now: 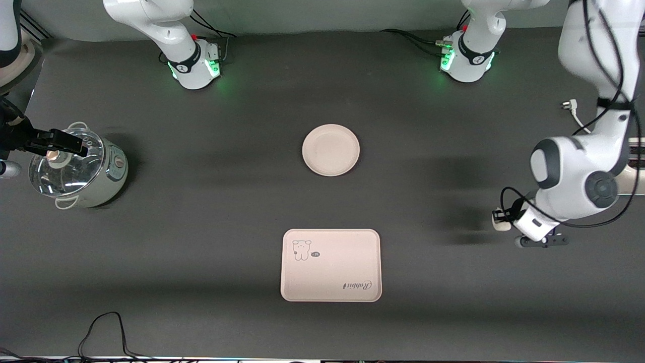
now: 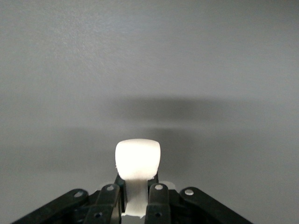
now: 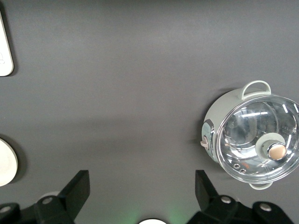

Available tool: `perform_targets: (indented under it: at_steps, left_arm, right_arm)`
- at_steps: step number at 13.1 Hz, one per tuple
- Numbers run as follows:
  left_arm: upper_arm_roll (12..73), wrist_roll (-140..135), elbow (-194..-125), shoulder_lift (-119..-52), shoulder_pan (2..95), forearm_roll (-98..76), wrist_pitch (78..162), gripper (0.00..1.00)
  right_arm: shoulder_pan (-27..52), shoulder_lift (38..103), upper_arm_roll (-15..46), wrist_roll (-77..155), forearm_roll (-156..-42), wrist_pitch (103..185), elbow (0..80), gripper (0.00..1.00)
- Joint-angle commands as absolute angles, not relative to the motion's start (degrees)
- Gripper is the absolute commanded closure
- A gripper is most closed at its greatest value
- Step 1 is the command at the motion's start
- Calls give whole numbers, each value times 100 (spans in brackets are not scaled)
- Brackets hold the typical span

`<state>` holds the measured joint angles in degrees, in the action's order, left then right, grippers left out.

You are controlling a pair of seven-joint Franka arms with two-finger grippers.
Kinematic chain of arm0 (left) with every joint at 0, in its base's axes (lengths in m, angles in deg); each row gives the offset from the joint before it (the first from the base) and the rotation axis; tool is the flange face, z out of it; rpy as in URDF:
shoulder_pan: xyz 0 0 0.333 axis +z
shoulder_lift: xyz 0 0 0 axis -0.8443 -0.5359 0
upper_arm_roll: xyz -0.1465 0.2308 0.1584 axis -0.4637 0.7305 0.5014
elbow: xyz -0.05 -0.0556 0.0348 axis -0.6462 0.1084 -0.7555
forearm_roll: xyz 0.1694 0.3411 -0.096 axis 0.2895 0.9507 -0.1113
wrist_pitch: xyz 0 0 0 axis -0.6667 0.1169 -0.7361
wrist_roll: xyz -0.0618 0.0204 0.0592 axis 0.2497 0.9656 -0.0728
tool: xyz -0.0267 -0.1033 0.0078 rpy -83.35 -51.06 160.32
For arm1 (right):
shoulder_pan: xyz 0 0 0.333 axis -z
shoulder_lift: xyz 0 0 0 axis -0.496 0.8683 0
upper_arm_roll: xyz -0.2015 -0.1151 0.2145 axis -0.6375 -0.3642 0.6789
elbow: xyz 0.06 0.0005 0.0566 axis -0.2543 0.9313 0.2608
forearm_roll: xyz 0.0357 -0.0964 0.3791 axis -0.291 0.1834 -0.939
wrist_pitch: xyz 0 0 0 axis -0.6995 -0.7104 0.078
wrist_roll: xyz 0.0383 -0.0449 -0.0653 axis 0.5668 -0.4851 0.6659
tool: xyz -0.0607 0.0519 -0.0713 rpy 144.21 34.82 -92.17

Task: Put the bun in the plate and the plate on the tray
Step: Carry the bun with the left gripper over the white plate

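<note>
the left gripper has its fingers pinched on the bun at the left arm's end of the table, low over the dark cloth; most of the white lump sticks out past the tips. the bun looks light and soft — a smooth, matte lump that would likely dent under a hard squeeze, so a gentle pinch across its narrow waist, as here, seems the right hold. it has left the cloth.

the plate sits mid-table, bare, well apart from the bun; the tray lies nearer the camera than the plate, also bare. plate and tray look stiff and light, best taken by the rim.

the right gripper waits over the right arm's end, fingers spread wide and holding nothing — a glass-lidded pot stands beneath it.
</note>
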<state>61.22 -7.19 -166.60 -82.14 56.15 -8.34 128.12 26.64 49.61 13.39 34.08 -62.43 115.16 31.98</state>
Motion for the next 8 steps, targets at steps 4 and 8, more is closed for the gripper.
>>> perform_targets:
  at_steps: [4,8]
  left_arm:
    - [5215,1039,-16640,-6274,5531,-1293,10622,78]
    - [4046,2806,-16570,-6105,5347,-1338,10786,77]
  right_arm:
    - [2622,4926,1324,3467,-6170,11503,3222,0]
    - [2622,4935,1324,3467,-6170,11503,3222,0]
